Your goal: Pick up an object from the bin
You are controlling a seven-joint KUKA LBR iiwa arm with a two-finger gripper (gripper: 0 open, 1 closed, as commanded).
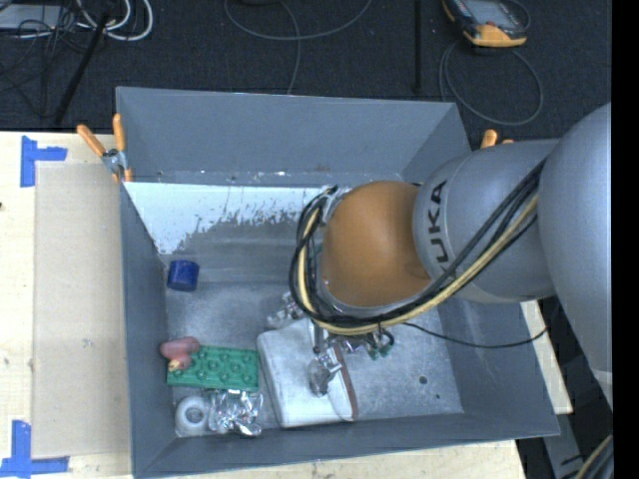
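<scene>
Claw (324, 375) of the single arm, lowered into the near half of the bin (280, 143) and standing directly over one pale, flat, rectangular slab (285, 387); its tip appears to meet the slab's upper face. Whether the claw is apart or together cannot be told, as the wrist and its rounded orange cover (369, 242) hide most of it from above. Nothing is seen clamped in it.

Contents of the grey metal bin, one of each, six loose things in all, listed from largest to smallest:

(1) One pale slab, lying flat on the floor near the front wall, roughly midway along it, its right part beneath the claw.

(2) One green studded building plate (215, 367), lying flat just left of the slab, the two close together or touching.

(3) One wad of crumpled silver foil (235, 412), in front of the green plate and just beside the slab's near left corner.

(4) One small white ring-shaped thing (190, 414), touching or just beside the foil on its left, close to the front left corner.

(5) One small blue cylinder (182, 274), alone by the left wall, well apart from the others.

(6) One small pink lump (180, 348), resting against the far left edge of the green plate.
</scene>
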